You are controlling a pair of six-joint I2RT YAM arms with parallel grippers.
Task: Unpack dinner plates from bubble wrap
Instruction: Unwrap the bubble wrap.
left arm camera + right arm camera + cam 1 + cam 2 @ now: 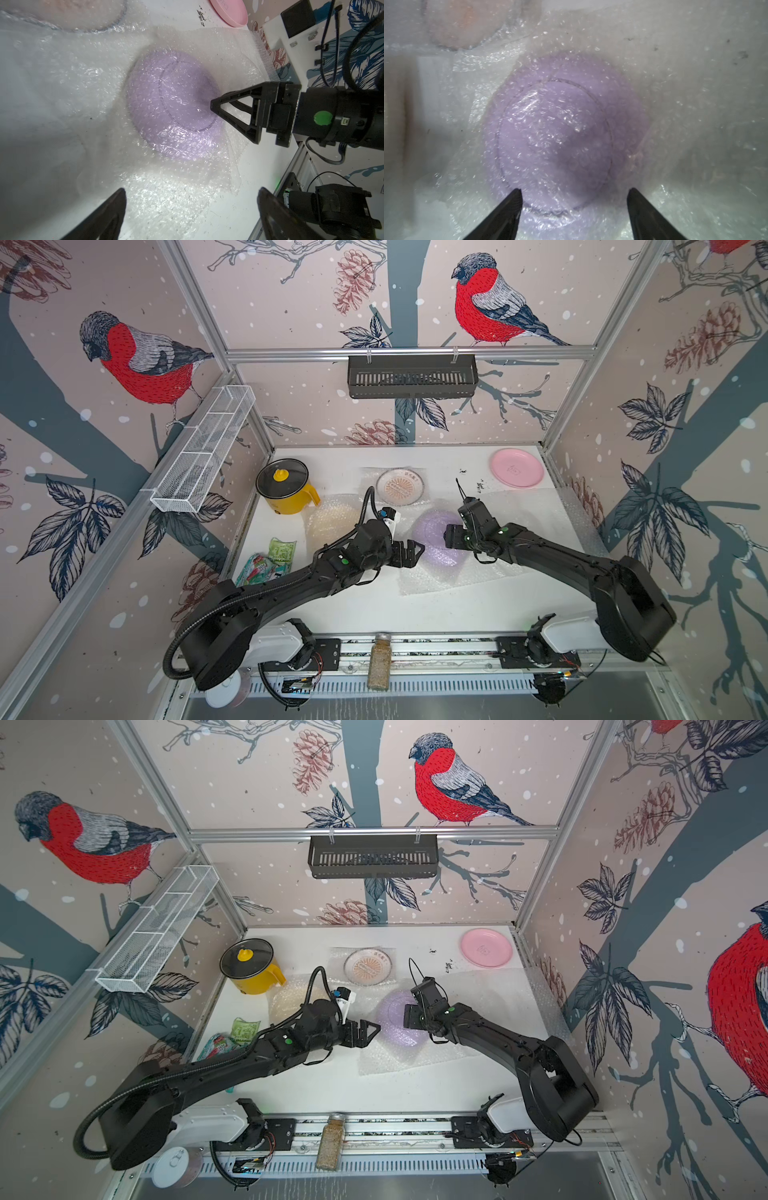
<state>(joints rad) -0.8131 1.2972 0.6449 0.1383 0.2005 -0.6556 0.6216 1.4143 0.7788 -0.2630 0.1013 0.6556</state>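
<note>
A lilac plate [436, 537] [395, 1019] lies mid-table under a sheet of bubble wrap [457, 572] [166, 187]. My left gripper [419, 549] [192, 191] hovers open at its left edge, nothing between the fingers. My right gripper [449, 537] [575, 189] is open at the plate's right side, its fingertips [212, 104] hovering above the wrap over the lilac plate [554, 133]. A cream plate [332, 522] lies wrapped on the left. A sunburst plate [400, 487] sits in wrap behind. A bare pink plate [516, 468] rests at the back right.
A yellow pot with a black lid [286, 489] stands at the back left. Snack bags [270, 560] lie by the left edge. A spice jar [379, 662] lies on the front rail. More bubble wrap [573, 522] spreads along the right wall.
</note>
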